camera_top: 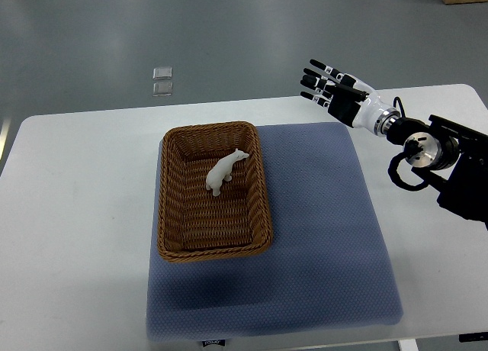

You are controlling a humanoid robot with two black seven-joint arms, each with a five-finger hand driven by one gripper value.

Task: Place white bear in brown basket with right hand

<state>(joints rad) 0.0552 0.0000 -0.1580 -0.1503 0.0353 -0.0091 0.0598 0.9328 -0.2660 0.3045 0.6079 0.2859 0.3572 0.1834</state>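
Honestly, you're pretty much done here as far as I can tell. Starting near: the blue mat covers the middle of the table, and its near and right parts are bare. On the mat's left side sits the basket, and the bear is lying inside it, toward the far end, resting on the woven floor and apart from the rim. So the placing part looks finished. Farther back on the right, your right hand hangs over the far right corner of the mat, well apart from the basket, fingers stretched out flat with nothing in them. All that's left, I'd guess, is parking that arm. Left arm isn't showing anywhere.
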